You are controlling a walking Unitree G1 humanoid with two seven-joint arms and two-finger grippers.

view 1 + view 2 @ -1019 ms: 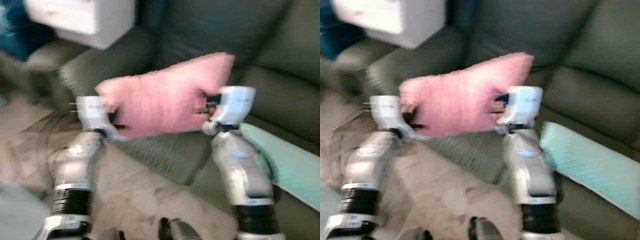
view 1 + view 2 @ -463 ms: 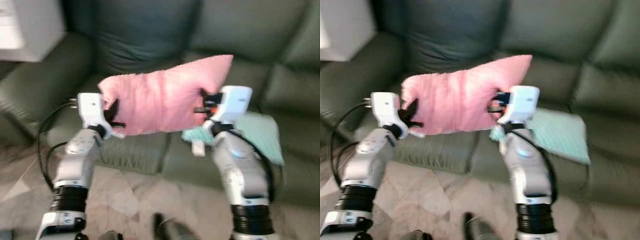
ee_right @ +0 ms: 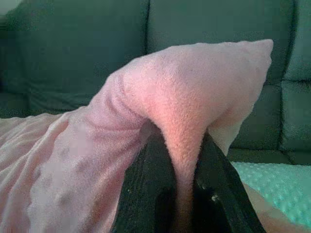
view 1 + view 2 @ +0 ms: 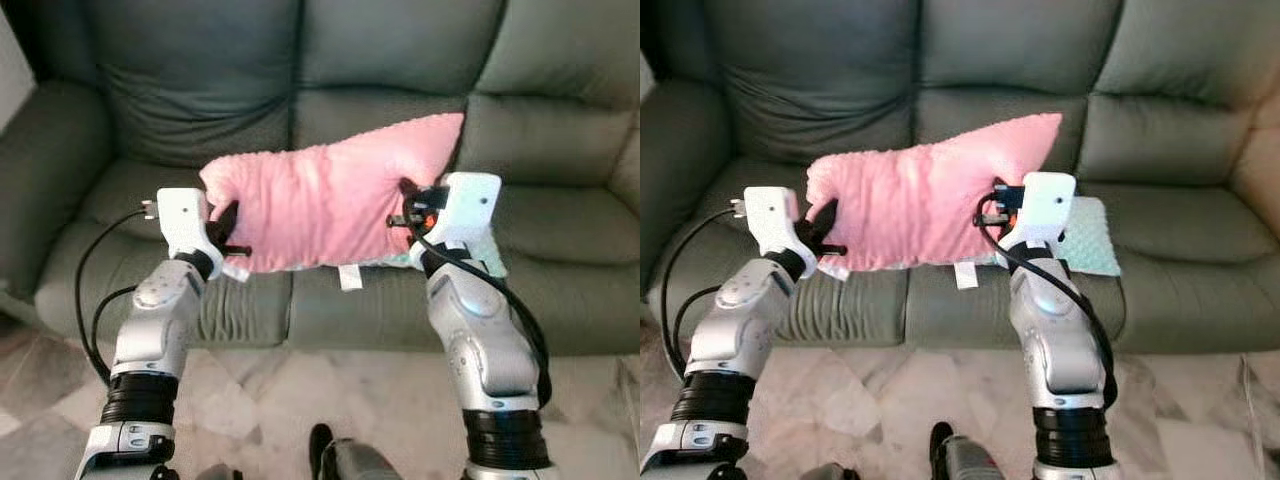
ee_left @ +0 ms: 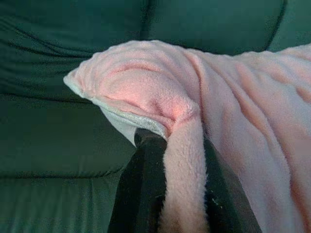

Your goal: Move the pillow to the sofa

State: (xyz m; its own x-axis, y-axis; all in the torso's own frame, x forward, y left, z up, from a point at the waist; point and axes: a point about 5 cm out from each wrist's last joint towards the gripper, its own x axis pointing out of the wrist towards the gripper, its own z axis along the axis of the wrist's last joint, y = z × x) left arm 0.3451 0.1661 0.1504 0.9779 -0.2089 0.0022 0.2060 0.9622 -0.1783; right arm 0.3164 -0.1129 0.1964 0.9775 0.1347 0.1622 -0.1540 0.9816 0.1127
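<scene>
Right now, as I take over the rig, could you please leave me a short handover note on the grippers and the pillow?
Left gripper: shut on the left end of the pink pillow.
Right gripper: shut on the pillow's right end.
Pillow: held in the air between both arms, in front of the green sofa and above its seat; its right corner sits higher.
A mint cushion lies on the seat behind the right arm.
Done: pillow picked up and brought to the sofa.
Left: lower it onto the seat and open both grippers.
</scene>
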